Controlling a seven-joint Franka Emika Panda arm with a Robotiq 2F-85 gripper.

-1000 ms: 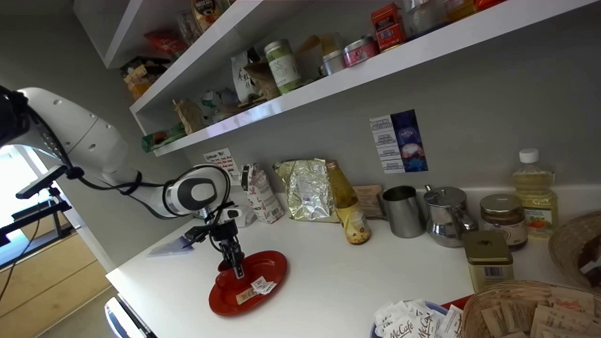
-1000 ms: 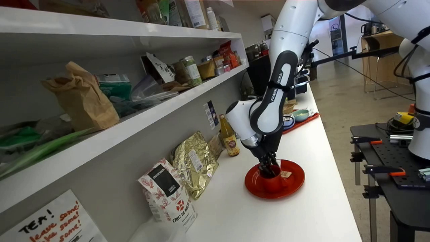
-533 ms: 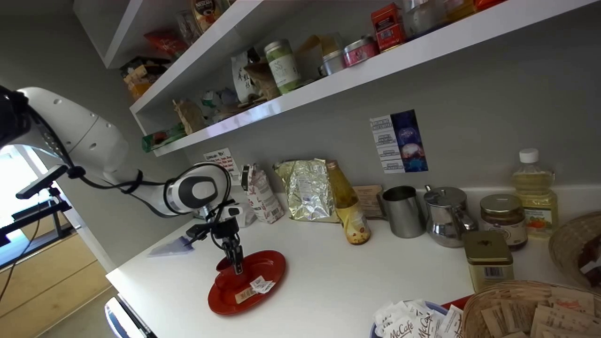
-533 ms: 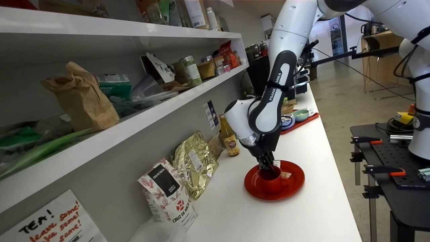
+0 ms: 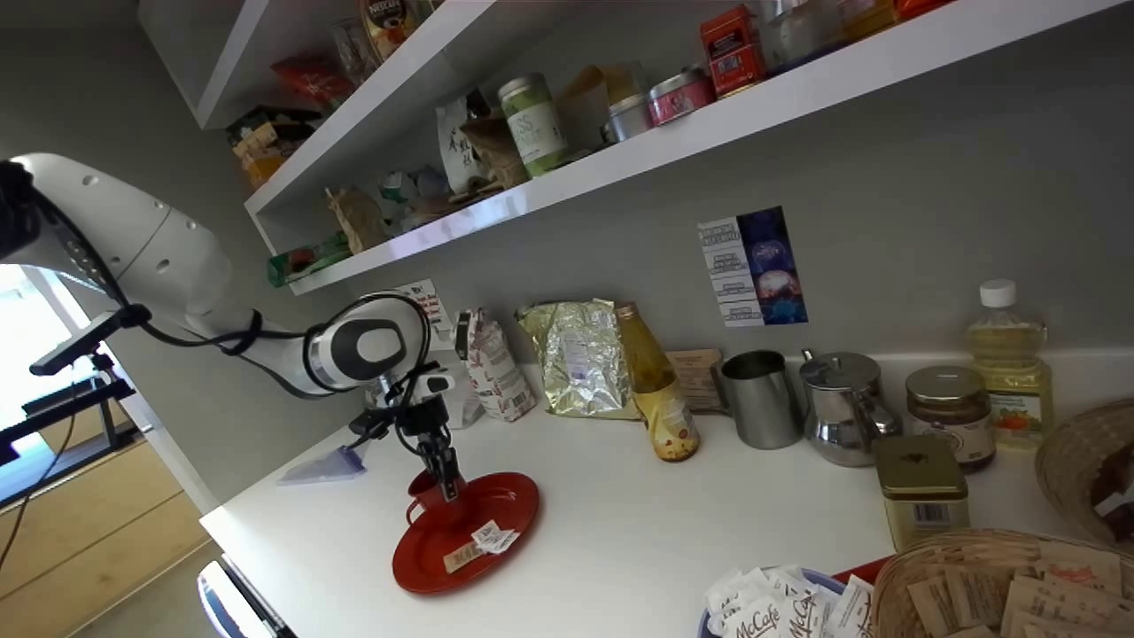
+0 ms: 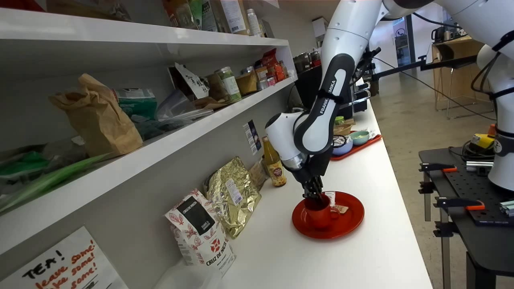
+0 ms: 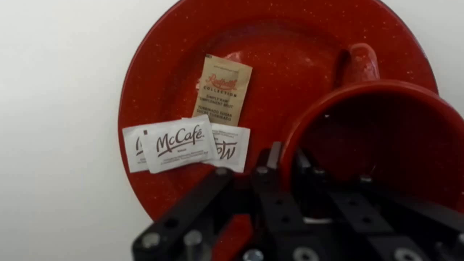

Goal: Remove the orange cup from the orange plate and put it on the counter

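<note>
Red and glossy, the orange cup [image 7: 380, 141] is pinched by its wall in the gripper [image 7: 288, 159], the jaws narrow, one fingertip inside the rim and the other outside. The inner fingertip sits in a round mouth that darkens to maroon, too dim to read at the bottom; a shiny looped handle [image 7: 362, 63] stands out ahead of the jaws. Below them is the orange plate [image 7: 290, 65], flecked with pale specks, on the white counter [image 6: 385, 249]. Whether the cup's base touches the plate, I cannot tell. On the outer fingertip's side, paper packets [image 7: 179, 143] lie on the plate. The wrist view crops the cup opposite the pinched wall; the blurred black fingers hide its near rim.
</note>
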